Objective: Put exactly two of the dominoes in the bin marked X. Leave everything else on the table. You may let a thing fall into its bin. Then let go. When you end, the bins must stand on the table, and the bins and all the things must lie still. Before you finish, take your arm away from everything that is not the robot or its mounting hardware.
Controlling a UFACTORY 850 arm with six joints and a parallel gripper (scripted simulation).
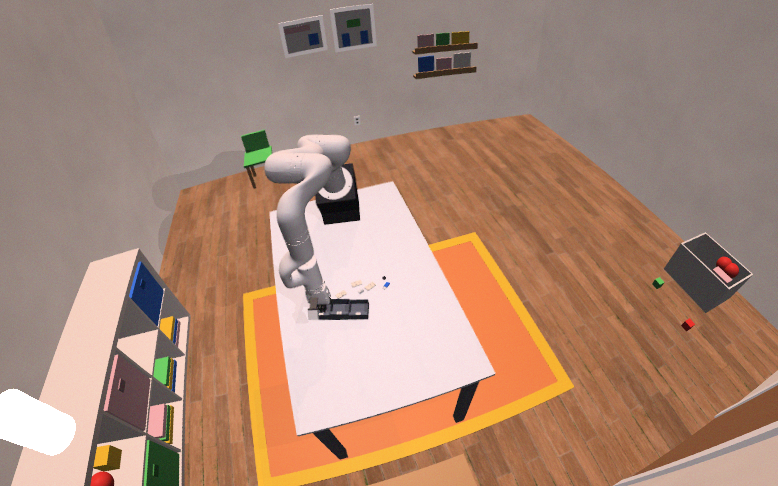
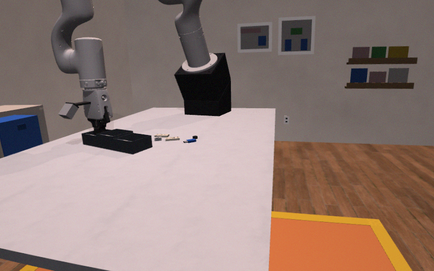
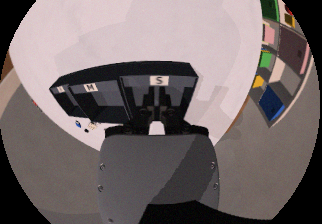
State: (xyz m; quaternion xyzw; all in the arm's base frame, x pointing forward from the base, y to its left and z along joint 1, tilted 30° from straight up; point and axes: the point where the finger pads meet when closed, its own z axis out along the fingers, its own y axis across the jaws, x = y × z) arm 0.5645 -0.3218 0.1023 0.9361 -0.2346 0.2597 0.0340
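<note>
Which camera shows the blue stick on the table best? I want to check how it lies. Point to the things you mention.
The exterior view: the blue stick [image 1: 386, 284] [image 2: 191, 140] [image 3: 78, 124] lies flat, silvery end visible. Top shows a tiny blue patch; wrist, a small blurred spot.

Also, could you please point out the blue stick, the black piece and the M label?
Blue stick [image 1: 386, 284] [image 2: 191, 140] [image 3: 78, 124]: top, exterior and wrist views, on its blue body.
Black piece [image 1: 384, 278] [image 2: 194, 137] [image 3: 86, 130]: same views, its middle.
M label [image 1: 339, 313] [image 3: 90, 87]: top and wrist views, its face.
</note>
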